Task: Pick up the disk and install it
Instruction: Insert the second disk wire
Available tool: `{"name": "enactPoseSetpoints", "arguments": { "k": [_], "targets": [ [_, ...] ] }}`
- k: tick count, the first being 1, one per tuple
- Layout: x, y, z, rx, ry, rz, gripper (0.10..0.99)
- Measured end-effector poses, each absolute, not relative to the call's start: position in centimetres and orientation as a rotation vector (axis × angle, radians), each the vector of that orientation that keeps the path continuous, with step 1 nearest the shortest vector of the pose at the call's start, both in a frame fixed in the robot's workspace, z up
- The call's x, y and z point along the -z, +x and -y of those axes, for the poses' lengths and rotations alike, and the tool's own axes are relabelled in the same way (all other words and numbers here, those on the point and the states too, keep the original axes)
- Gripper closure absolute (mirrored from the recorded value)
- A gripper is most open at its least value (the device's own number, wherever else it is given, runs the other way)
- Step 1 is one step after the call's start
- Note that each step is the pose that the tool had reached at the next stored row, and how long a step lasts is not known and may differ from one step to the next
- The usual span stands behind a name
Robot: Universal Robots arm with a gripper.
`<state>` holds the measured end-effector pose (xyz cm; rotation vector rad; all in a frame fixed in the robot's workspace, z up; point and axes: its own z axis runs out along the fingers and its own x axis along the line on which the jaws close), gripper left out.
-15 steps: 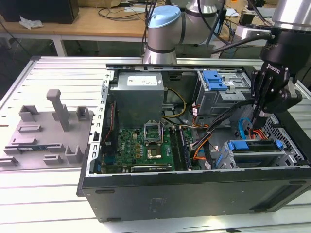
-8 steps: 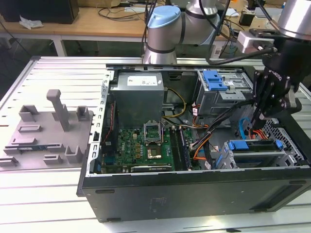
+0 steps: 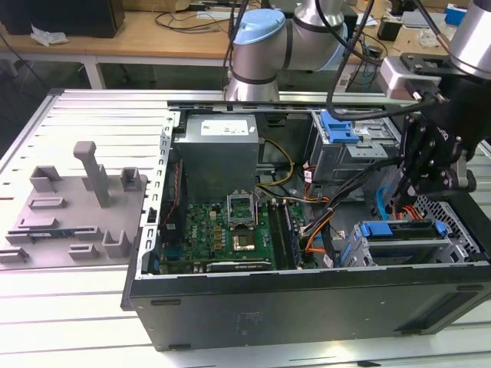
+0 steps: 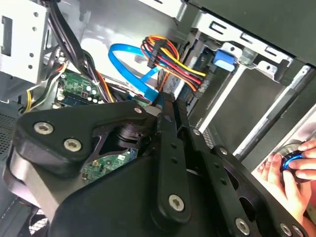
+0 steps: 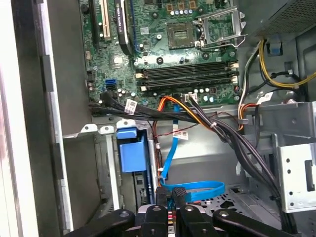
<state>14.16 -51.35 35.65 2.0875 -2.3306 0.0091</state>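
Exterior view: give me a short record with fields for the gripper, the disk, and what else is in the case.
gripper: inside the open case, at the exterior view's right, just above the disk
disk: lying flat in the case, blue bracket around it
contact between them: cannot tell
also in case: motherboard, power supply, blue cable

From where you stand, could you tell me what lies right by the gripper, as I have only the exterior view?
Observer: In the first wrist view a blue flat cable loops right by the gripper.
Operator: Thank you. Is anything else close to it?
Observer: In the second wrist view a bundle of coloured wires runs just beyond it.
Operator: I see the disk in the case near the gripper. Is anyone about?
Observer: Yes, the second wrist view shows a person's hand on a blue-ringed knob.
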Motion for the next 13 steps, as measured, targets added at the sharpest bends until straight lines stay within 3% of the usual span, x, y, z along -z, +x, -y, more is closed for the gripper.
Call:
{"name": "enactPoseSetpoints", "arguments": {
  "k": [13],
  "targets": [
    [-35.6, 14.1, 53.1, 0.028, 2.109, 2.34, 0.925]
  ]
}}
